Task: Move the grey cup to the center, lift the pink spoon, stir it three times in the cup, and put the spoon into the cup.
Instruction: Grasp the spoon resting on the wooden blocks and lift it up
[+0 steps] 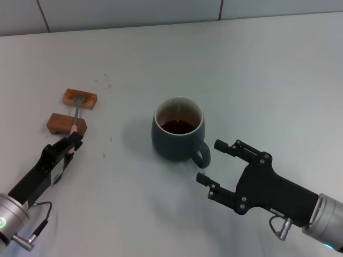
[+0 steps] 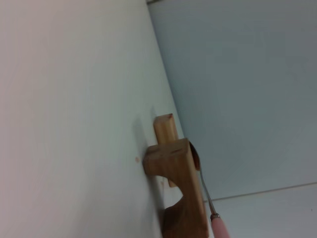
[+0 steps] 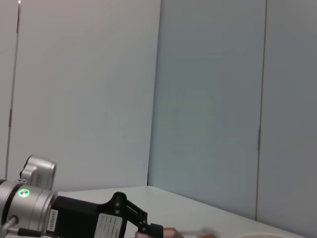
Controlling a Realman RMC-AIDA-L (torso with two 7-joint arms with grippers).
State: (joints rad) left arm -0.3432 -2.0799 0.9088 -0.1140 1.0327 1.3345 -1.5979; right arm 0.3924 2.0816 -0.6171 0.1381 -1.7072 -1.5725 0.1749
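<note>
The grey cup (image 1: pixel 177 140) stands mid-table with dark brown liquid in it, its handle turned toward my right gripper. My right gripper (image 1: pixel 212 161) is open just beside the handle and apart from it. The pink spoon (image 1: pixel 74 119) lies across two brown blocks, with its bowl on the far block and its pink handle over the near one. My left gripper (image 1: pixel 74 140) is at the handle's end and is closing on it. The left wrist view shows the spoon's metal neck and pink handle (image 2: pixel 219 228). The right wrist view shows my left gripper (image 3: pixel 151 230) far off.
Two brown blocks stand at the left of the table, a far one (image 1: pixel 80 98) and a near one (image 1: pixel 60 122); they also show in the left wrist view (image 2: pixel 178 183). The white table (image 1: pixel 257 80) ends at a wall behind.
</note>
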